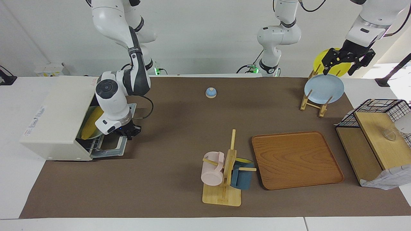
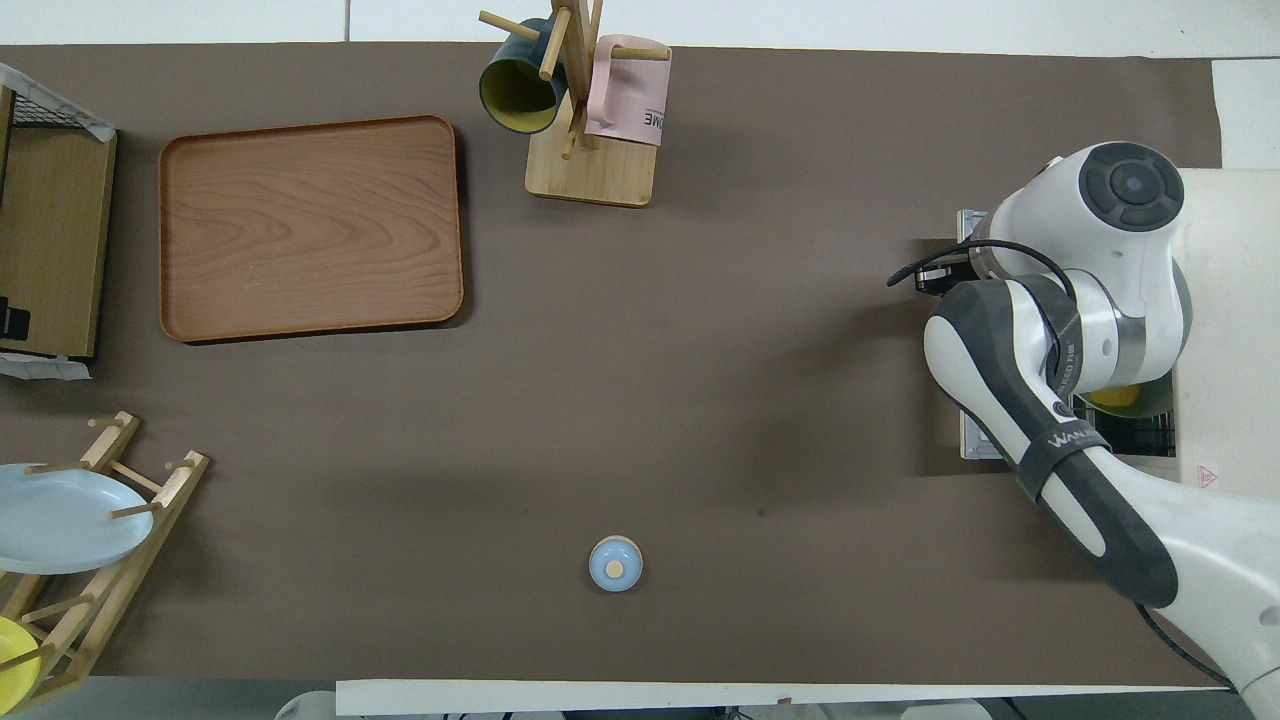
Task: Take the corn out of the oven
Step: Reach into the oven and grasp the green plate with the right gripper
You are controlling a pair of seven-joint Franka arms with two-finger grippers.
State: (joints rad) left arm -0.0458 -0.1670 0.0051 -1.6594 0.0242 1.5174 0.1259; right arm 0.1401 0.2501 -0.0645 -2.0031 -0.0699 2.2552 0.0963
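The cream-white oven (image 1: 54,115) stands at the right arm's end of the table, its door (image 1: 110,149) folded down flat toward the table's middle. Inside its mouth lies the yellow corn (image 1: 91,123), partly hidden by the right arm; from above only a sliver of the corn (image 2: 1115,397) shows inside the oven (image 2: 1225,300). My right gripper (image 1: 130,132) is shut at the door's free edge, on the handle, which it hides. My left gripper (image 1: 340,68) hangs open and waiting over the plate rack, holding nothing.
A blue bell (image 1: 211,92) sits mid-table near the robots. A mug tree (image 1: 224,173) with two mugs and a wooden tray (image 1: 297,159) lie farther out. The plate rack with a blue plate (image 1: 323,89) and a wire-basket shelf (image 1: 374,138) stand at the left arm's end.
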